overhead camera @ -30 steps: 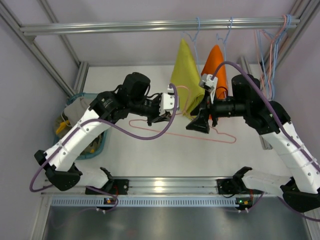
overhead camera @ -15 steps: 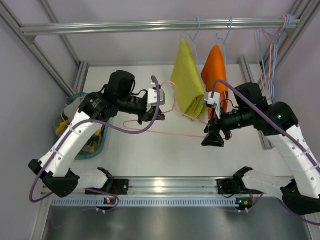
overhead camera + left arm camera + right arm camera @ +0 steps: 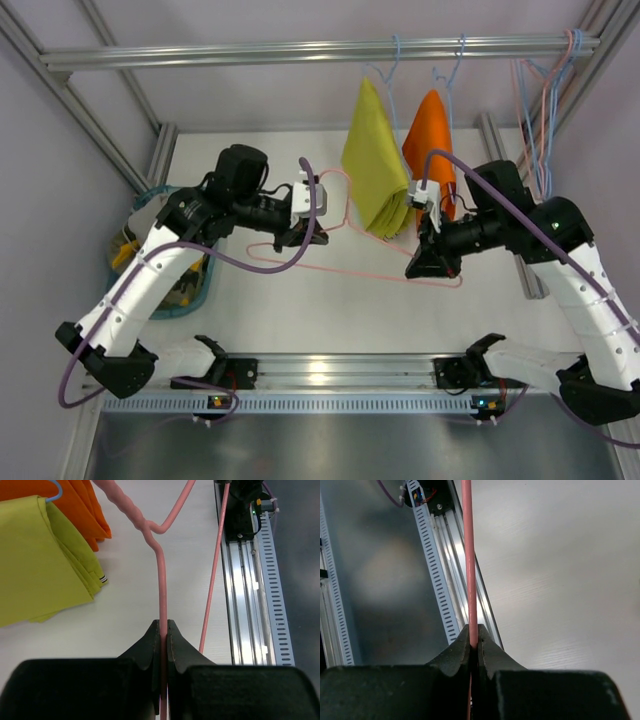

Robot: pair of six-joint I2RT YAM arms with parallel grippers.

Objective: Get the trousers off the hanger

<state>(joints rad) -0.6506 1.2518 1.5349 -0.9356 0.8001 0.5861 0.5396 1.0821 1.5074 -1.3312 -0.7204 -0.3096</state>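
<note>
A bare pink hanger is held above the white table between both arms. My left gripper is shut on its wire below the twisted neck; the left wrist view shows the jaws pinching the pink hanger. My right gripper is shut on the hanger's right end, and in the right wrist view the pink hanger runs straight out of the closed gripper. A pale grey cloth, probably the grey trousers, lies in the blue basket, mostly hidden by my left arm.
A yellow cloth and an orange cloth hang on blue hangers from the top rail. Several empty hangers hang at the far right. An aluminium rail runs along the near edge.
My left arm drew the pink hanger to the left. My right gripper, open before, swung to the hanger's right end and shut on it.
</note>
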